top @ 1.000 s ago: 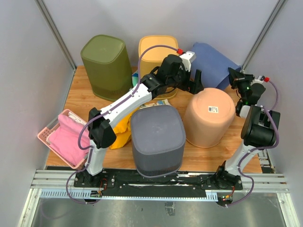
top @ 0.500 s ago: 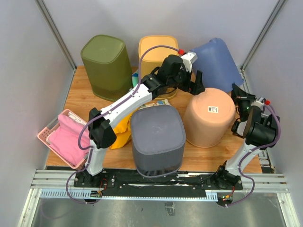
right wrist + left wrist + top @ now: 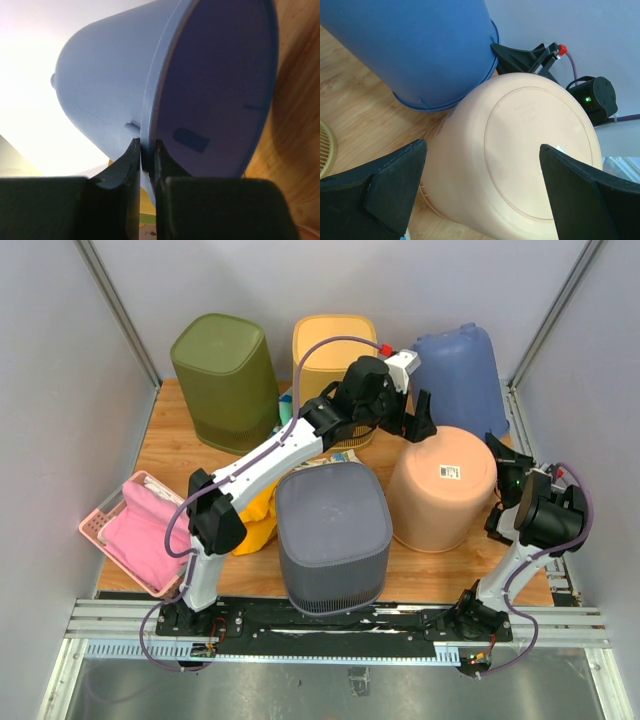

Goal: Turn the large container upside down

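A grey container [image 3: 332, 535] is seen bottom-up nearest the arm bases; a pink basket [image 3: 88, 530] holding pink cloth [image 3: 150, 522] is set at the left edge of the table [image 3: 170, 445]; behind the grey one, to the right, a peach container [image 3: 440, 485] is likewise stood bottom-up; the left gripper [image 3: 482, 185] is held over it, jaws spread wide with nothing between them; the rim of the large blue container [image 3: 460, 370] is pinched tightly by the right gripper [image 3: 145, 150]; that container is tilted at the far right corner, just behind the peach one, its mouth turned down toward the right arm; an olive container [image 3: 222, 375] and a yellow container [image 3: 325, 345] are placed along the far edge.
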You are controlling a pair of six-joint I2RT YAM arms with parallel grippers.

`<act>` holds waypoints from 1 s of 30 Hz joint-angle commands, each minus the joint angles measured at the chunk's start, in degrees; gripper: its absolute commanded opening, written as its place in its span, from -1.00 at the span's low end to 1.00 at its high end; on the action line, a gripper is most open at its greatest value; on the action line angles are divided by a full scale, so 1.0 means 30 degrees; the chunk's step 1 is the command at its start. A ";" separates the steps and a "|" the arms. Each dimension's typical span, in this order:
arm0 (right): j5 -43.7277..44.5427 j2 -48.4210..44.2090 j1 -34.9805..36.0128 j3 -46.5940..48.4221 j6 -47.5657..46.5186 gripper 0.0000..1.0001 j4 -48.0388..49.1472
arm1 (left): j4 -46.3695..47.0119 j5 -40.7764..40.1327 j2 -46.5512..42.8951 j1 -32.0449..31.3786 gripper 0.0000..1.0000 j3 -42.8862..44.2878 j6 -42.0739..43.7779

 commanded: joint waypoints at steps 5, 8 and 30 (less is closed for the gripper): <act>-0.1062 0.0924 -0.0187 -0.1604 -0.2572 -0.37 -0.2054 | 0.0003 0.0054 0.0080 -0.0512 0.98 0.0471 0.0168; -0.0907 -0.0174 -0.0187 -0.1985 -0.3364 -0.22 -0.3614 | -0.0030 0.0016 -0.0020 -0.0602 0.98 0.0457 0.0202; 0.8087 -1.5585 -0.0304 0.4476 -1.4880 0.49 -3.7340 | -0.1256 -0.3725 -0.2715 -0.0786 0.98 0.0039 0.1837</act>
